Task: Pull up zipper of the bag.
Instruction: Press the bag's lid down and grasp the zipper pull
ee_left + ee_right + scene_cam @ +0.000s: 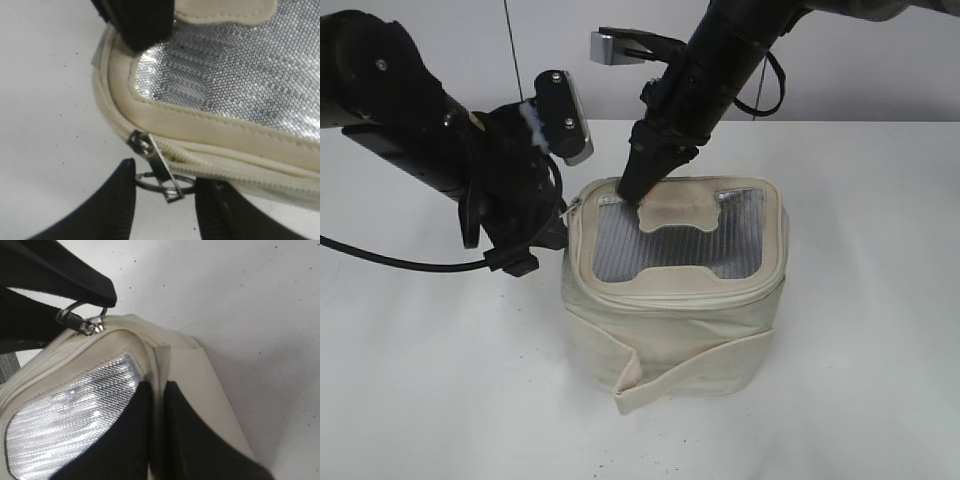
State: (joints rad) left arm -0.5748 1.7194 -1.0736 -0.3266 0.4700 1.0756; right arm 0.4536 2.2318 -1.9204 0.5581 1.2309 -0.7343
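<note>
The cream bag (670, 320) stands mid-table, its grey mesh lid (620, 245) facing up. The zipper (240, 172) runs round the lid rim. Its silver pull (159, 165) hangs at the bag's back-left corner and ends in a ring (148, 183). My left gripper (165, 192) is at that corner (552, 232), and the ring spans the gap between its fingers, touching both. My right gripper (159, 400) comes down onto the lid's back-left edge (632, 195), shut on a fold of the bag's cream rim (161, 360). It also shows in the left wrist view (140, 20).
The bag's loose strap (650, 385) hangs out at the front. A black cable (390, 262) trails from the left arm across the white table (860, 350). The left arm (430, 130) crowds the bag's left side.
</note>
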